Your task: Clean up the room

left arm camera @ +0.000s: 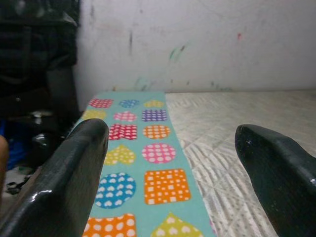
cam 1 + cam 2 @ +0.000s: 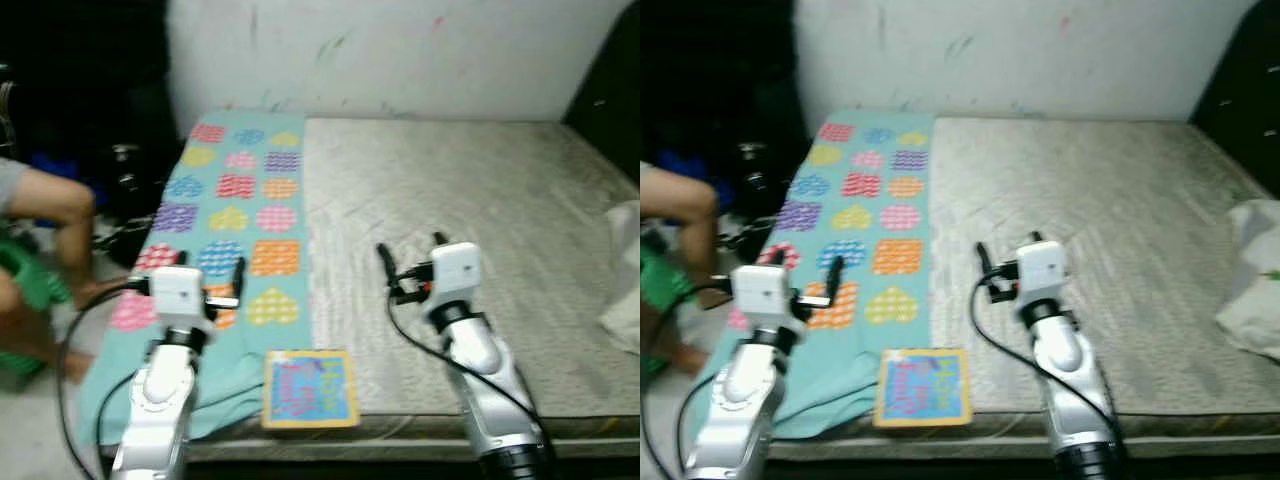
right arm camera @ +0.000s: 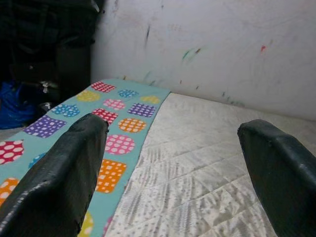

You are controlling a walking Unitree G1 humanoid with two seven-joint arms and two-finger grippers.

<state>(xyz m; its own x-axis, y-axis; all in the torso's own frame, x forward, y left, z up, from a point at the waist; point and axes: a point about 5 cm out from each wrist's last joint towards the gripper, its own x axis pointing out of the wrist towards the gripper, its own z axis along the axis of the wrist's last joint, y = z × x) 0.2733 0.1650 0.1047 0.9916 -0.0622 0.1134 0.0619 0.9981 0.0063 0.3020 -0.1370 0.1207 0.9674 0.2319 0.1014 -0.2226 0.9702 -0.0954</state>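
Nearest, at the front edge of the bare mattress (image 2: 480, 200): a colourful book (image 2: 309, 388), yellow-bordered, blue cover, lying flat, partly on the teal sheet (image 2: 235, 215). Its cover lettering is too blurred to read. It sits between the two arms, behind both sets of fingers, closer to the left arm.

Left gripper (image 2: 213, 282) raised above the teal sheet, fingers apart, nothing between them. Right gripper (image 2: 412, 257) raised above the grey quilted mattress, fingers likewise apart and empty.

Ahead of the left fingers the sheet runs to the wall, printed with hearts, circles and squares in pink, orange, purple, yellow. Left wrist view shows the pattern clearly between the spread fingers (image 1: 74, 173); right wrist view has the sheet to one side and quilted mattress ahead.

Head views add: a white pillow (image 2: 1252, 280) at the mattress edge, well out beyond the right fingers, and a person's bent leg (image 2: 45, 215) on the floor beyond the left arm. Farthest: white wall (image 2: 400, 50) with faint coloured smudges.
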